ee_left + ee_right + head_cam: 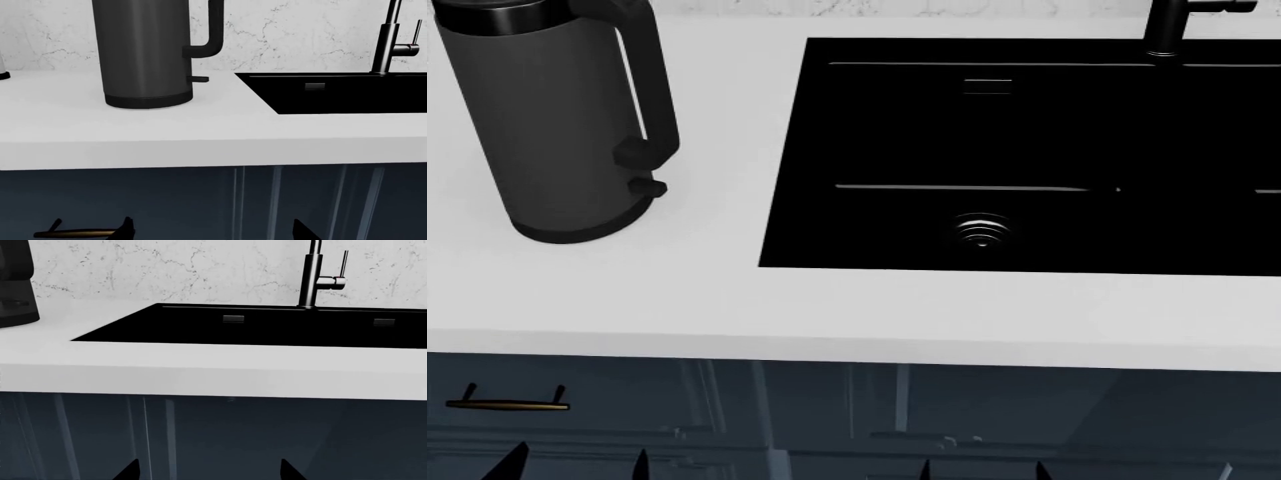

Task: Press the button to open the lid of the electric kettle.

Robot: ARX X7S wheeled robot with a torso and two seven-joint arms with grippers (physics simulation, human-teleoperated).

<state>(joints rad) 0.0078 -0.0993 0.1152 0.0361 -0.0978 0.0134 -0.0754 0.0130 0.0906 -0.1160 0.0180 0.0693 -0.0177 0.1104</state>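
Note:
The electric kettle (554,130) stands upright on the white counter at the far left, a tall dark grey cylinder with a black loop handle (651,95) facing the sink. It also shows in the left wrist view (143,50). Only the front edge of its black lid (507,12) shows at the picture's top. The button is out of view. My left gripper (577,462) and right gripper (981,468) are both open and empty, low in front of the cabinet, below the counter edge. Only their fingertips (127,229) (130,471) show.
A black sink (1028,150) is sunk into the counter right of the kettle, with a black tap (313,275) behind it. A marble wall backs the counter. Dark blue cabinet doors with a brass handle (507,404) lie below the counter edge (854,350).

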